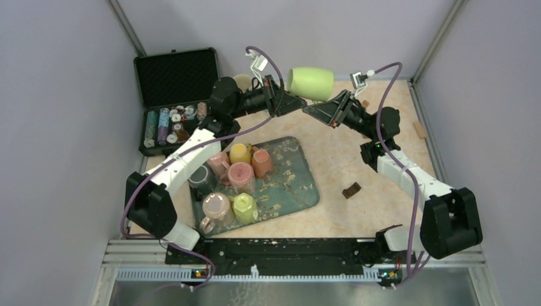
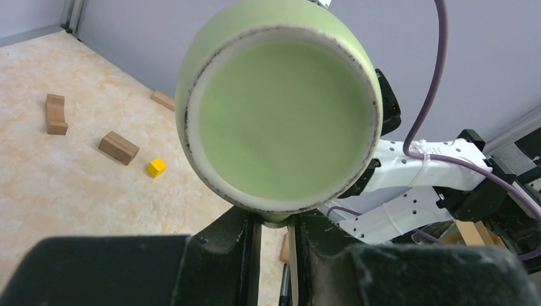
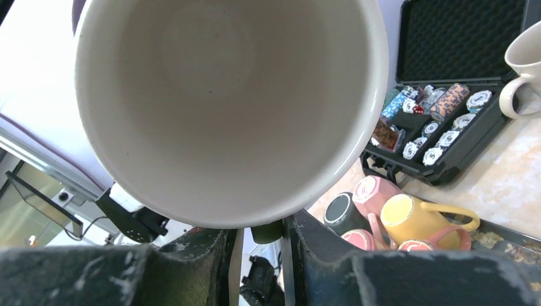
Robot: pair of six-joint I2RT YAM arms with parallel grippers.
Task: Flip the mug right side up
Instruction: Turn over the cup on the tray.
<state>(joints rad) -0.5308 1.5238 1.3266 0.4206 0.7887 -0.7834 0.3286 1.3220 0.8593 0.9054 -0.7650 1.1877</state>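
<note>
**Task status: incomplete.** The marbled beige bench (image 1: 357, 159) is not touched by the task's object at any point.

The left arm (image 1: 185, 159) and the right arm (image 1: 408, 172) are both stretched toward the back wall. They converge from either side, with their wrists raised above the bench.

Between them the pale green ceramic mug (image 1: 311, 83) is held in the air, lying on its side. Its base is turned to the left wrist camera and its cream-lined mouth to the right wrist camera. It is therefore neither inverted nor upright, and the turn is judged to be roughly half made. Two steps are left: rotation until the mouth faces up, and placement on the bench.

The left gripper (image 2: 274, 236) is found drawn nearly together under the base rim, with a pale sliver of the mug pinched between its fingers. The right gripper (image 3: 261, 245) is likewise drawn close under the mouth rim, pinching a small dark green part taken to be the handle (image 3: 266, 233). Which gripper bears the load cannot be told.
</note>
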